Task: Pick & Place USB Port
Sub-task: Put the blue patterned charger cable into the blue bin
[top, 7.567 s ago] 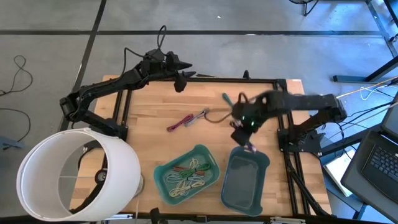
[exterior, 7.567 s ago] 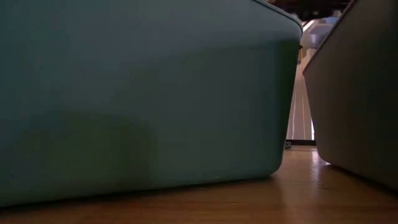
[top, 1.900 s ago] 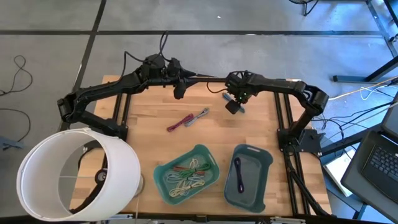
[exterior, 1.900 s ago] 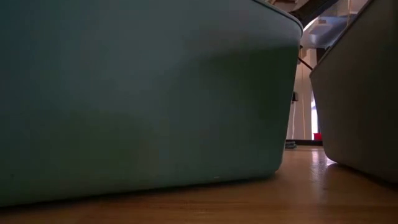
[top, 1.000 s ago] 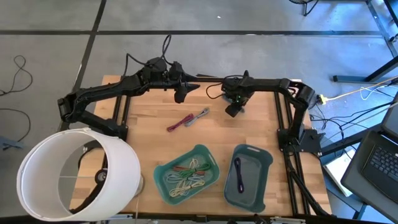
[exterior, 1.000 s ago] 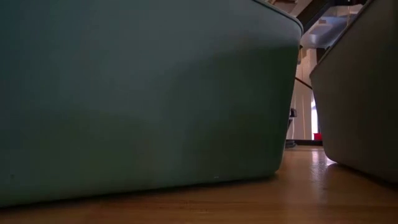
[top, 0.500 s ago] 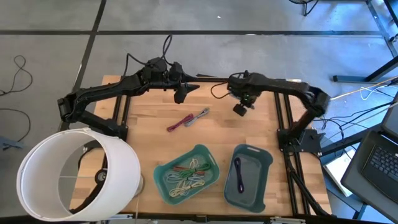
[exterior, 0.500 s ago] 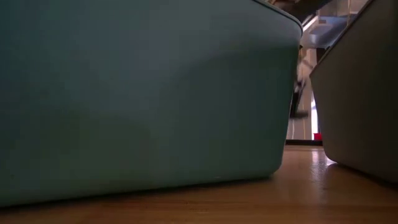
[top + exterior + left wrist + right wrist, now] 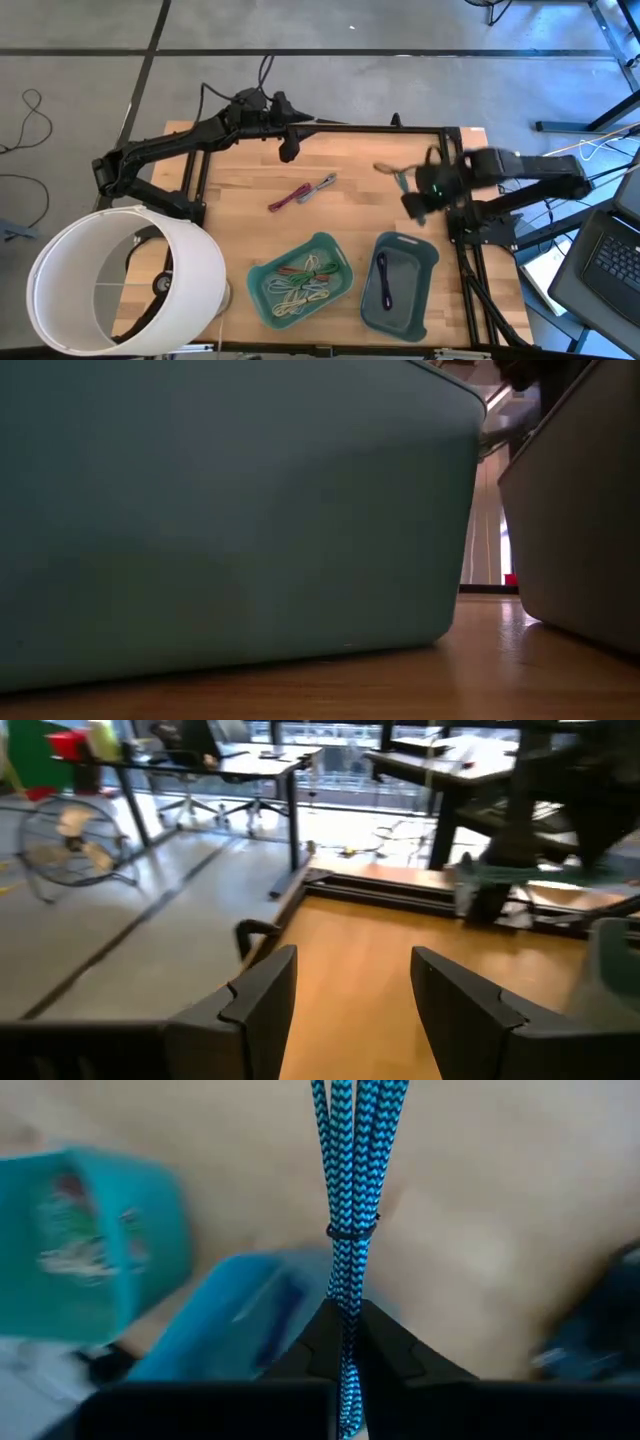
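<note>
High view: the wooden table [image 9: 250,225] is sitting on a grey concrete floor crossed by dark lines, with a large white cylindrical shade [image 9: 120,275] overlapping its near left corner. Taking the dark blue bin [image 9: 397,283] as the landmark, a teal bin [image 9: 302,279] full of coiled cables is lying just to its left, and a purple cable [image 9: 383,281] is resting inside the blue bin itself. A red and grey cable bundle [image 9: 301,192] is lying on the bare wood, up and to the left of the blue bin. The right gripper [image 9: 414,203] is moving fast, high over the table beyond the blue bin's far rim — a blue braided USB cable [image 9: 402,179] is trailing from it. The left gripper [image 9: 288,148] is waiting near the table's far edge, well away from the blue bin.

Low view: the teal bin's wall [image 9: 230,510] is filling most of the frame, with the blue bin's wall [image 9: 575,510] at the right and a strip of wood between them; a bright room is showing through the gap.

Left wrist view: the left gripper [image 9: 352,995] is standing with its fingers wide apart over bare wood, holding nothing. Beyond the table, a floor fan [image 9: 68,838] and desks are standing in a room with a grey floor.

Right wrist view: the right gripper [image 9: 345,1330] is pinching the blue braided USB cable [image 9: 350,1170] between closed fingers, the folded strands bound by a thin tie. Below, the blue bin [image 9: 240,1320] is showing, blurred, with the teal bin [image 9: 85,1245] beside it.
</note>
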